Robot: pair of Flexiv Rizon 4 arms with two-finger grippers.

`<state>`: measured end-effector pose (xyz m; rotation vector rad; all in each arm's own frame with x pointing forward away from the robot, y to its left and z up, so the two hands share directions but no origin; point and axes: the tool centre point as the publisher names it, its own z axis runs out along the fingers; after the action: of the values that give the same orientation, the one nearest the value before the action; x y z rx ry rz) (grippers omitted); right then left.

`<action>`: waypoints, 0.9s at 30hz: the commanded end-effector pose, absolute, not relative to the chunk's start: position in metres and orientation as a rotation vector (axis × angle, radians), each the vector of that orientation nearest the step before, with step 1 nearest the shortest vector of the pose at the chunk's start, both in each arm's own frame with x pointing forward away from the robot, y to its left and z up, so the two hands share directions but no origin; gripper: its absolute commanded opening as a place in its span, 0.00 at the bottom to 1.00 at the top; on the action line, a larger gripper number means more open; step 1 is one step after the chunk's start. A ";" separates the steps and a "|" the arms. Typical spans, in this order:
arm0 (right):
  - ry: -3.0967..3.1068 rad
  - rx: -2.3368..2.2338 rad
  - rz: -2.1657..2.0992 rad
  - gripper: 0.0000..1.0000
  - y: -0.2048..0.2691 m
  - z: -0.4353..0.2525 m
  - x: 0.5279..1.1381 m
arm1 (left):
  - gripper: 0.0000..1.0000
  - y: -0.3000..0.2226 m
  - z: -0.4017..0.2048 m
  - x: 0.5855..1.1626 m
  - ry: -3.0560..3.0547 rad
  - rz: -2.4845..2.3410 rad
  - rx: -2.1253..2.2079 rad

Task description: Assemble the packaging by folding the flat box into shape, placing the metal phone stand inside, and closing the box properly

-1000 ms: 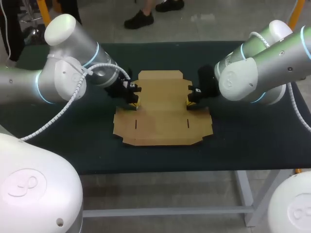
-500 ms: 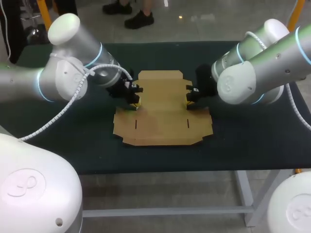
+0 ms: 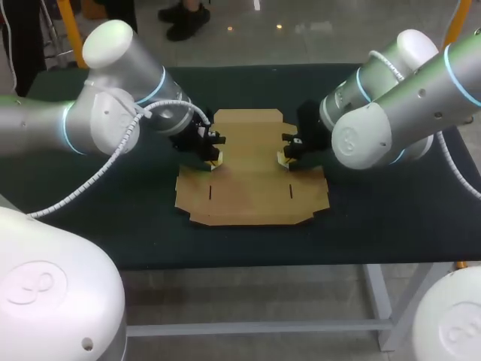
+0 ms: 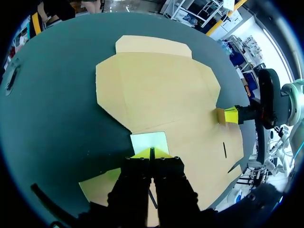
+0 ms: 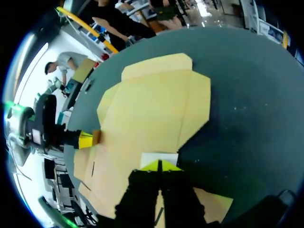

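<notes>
The flat brown cardboard box lies unfolded on the dark green table. My left gripper is shut, its tips low against the box's left side tab, which stands tilted up just ahead of them. My right gripper is shut too, pressed against the right side tab, also tipped up. In the left wrist view my own gripper faces the right gripper across the box. From the right wrist, my gripper looks over the box at the left gripper. No phone stand is in sight.
The box's rear lid flap points to the table's far edge, and two slots are cut near its front. Bare table lies on both sides and in front of the cardboard.
Both grippers have slid inward toward the box's middle, and the two small side tabs have tipped up from flat. Both stayed shut.
</notes>
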<state>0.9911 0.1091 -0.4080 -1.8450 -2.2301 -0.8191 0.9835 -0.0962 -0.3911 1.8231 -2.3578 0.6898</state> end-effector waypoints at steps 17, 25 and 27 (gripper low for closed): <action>-2.264 -1.874 -0.782 0.00 0.119 -0.414 0.993 | 0.00 -0.105 -0.399 0.988 -2.375 0.630 1.834; -2.278 -1.878 -0.767 0.00 0.121 -0.416 0.995 | 0.00 -0.106 -0.402 0.990 -2.373 0.610 1.849; -2.279 -1.880 -0.759 0.00 0.122 -0.417 0.995 | 0.00 -0.107 -0.404 0.991 -2.371 0.598 1.855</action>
<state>0.9943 0.1175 -0.4151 -1.8664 -2.2718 -0.7702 0.9880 -0.1022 -0.4026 1.8425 -2.3651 0.6225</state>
